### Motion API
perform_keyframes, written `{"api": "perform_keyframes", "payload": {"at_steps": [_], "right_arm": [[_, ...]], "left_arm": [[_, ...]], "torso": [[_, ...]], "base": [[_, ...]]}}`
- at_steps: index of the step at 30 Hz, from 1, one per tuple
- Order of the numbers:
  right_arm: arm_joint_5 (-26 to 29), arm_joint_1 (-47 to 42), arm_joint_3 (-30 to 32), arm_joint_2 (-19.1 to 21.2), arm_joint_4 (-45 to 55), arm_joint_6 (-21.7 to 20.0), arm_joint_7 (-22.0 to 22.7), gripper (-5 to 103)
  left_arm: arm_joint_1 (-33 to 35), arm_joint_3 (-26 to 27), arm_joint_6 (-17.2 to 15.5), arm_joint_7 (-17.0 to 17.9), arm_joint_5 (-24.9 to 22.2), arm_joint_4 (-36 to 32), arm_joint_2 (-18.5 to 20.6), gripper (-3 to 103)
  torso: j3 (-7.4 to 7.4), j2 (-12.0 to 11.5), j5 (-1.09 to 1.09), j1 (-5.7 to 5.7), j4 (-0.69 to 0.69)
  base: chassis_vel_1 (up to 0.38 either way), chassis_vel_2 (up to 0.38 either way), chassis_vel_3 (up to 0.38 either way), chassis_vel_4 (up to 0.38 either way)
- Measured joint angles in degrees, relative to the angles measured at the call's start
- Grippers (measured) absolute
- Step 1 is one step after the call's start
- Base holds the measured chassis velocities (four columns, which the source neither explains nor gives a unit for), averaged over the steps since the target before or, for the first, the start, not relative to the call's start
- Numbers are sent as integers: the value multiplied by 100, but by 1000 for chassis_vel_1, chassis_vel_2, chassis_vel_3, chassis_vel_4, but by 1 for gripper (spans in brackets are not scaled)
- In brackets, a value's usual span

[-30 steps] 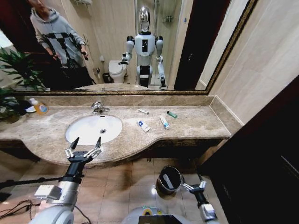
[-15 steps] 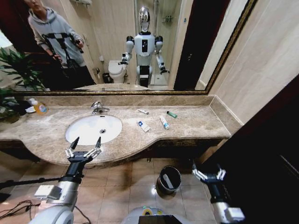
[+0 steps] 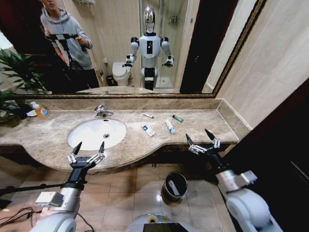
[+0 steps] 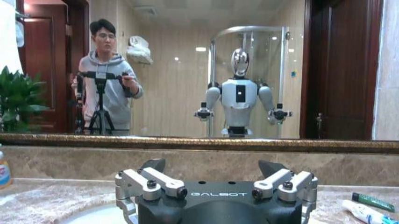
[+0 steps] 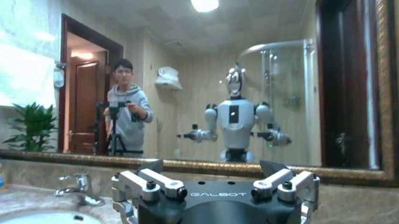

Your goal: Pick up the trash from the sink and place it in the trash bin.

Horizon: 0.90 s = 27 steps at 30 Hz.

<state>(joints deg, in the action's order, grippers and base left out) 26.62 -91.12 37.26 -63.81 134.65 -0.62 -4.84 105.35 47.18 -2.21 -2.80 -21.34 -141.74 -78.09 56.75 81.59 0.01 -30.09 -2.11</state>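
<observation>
One oval white sink [image 3: 89, 137] with one chrome faucet [image 3: 101, 111]. Four small items on the marble counter: two white tubes [image 3: 148, 130] [image 3: 170, 127], one green tube [image 3: 178, 118], one thin white stick [image 3: 148, 115]. One black trash bin [image 3: 175, 185]. One orange-yellow bottle [image 3: 41, 111].

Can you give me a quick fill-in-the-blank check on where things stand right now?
1. The trash bin stands on the ____, below the counter's edge.
2. The green tube lies on the ____, not in the sink.
3. The left gripper is held in front of the sink with its fingers ____.
4. The right gripper, also open, is at the counter's front edge and holds ____.

Missing words: floor; counter; open; nothing
</observation>
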Motion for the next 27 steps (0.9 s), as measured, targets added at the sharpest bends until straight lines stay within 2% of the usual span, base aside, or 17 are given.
{"api": "perform_keyframes", "payload": {"at_steps": [4,9,15,27], "right_arm": [[-176,420,-440,59,-327,-219,-28,100],[-273,1088,-1138,299,-974,-410,185,100],[-29,1781,-1703,580,-1583,-570,353,100],[33,3237,-2591,318,-2982,-700,621,100]], "left_arm": [[0,0,0,0,0,0,0,100],[1,0,0,1,0,0,0,100],[0,1,0,1,0,0,0,100],[0,0,0,0,0,0,0,100]], "torso": [[0,0,1,0,0],[0,0,1,0,0],[0,0,0,0,-1],[0,0,0,0,-1]], "base": [[0,0,0,0],[0,0,0,0],[0,0,0,0],[0,0,0,0]]}}
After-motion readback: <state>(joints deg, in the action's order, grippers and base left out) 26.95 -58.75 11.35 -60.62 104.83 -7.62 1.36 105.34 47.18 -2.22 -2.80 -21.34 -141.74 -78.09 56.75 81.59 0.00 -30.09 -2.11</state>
